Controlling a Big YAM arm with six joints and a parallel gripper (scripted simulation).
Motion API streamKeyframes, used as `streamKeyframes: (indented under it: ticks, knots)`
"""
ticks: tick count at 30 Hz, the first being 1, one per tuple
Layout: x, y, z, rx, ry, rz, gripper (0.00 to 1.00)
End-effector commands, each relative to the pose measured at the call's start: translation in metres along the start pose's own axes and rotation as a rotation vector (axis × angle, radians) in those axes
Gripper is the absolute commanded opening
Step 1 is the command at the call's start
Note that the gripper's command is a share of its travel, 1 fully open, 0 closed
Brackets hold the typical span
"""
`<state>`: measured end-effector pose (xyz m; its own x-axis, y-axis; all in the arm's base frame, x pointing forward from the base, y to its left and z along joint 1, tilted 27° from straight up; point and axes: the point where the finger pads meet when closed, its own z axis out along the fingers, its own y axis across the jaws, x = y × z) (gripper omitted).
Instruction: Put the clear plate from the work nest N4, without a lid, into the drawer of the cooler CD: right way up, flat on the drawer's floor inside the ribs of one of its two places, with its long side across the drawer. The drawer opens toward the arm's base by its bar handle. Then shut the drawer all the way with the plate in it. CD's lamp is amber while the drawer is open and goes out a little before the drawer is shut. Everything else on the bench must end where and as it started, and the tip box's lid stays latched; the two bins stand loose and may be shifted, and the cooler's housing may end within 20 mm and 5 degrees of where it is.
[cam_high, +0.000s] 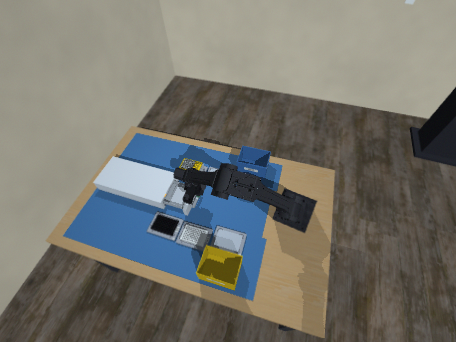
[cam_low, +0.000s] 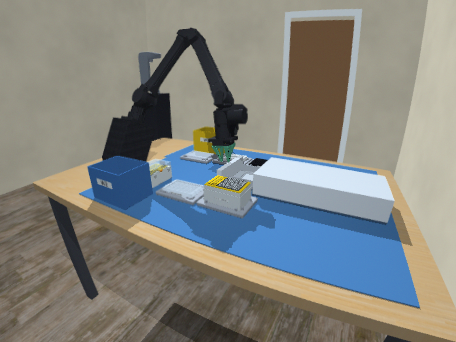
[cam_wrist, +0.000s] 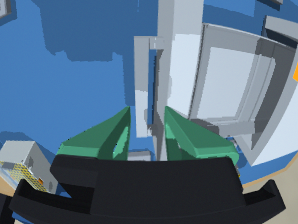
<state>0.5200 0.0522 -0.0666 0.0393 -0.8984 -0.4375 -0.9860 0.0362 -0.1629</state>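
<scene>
Black arm reaches down over the cooler's (cam_low: 325, 187) open drawer (cam_low: 235, 167), green-fingered gripper (cam_low: 223, 151) pointing downward; blue bin (cam_low: 120, 181) (nearest the table's front-left edge) and tip box (cam_low: 227, 192) stand nearby.
</scene>
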Motion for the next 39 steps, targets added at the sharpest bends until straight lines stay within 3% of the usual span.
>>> streamKeyframes:
  ticks: [1, 30, 32, 39]
  knots:
    - [-0.0062, 0.0466, 0.0381, -0.122, -0.006, 0.026, 0.3]
    - [-0.0062, 0.0466, 0.0381, -0.122, -0.006, 0.026, 0.3]
    - [-0.0061, 0.045, 0.0383, -0.105, -0.006, 0.018, 0.3]
    - [-0.0063, 0.0524, 0.0375, -0.119, -0.006, 0.024, 0.3]
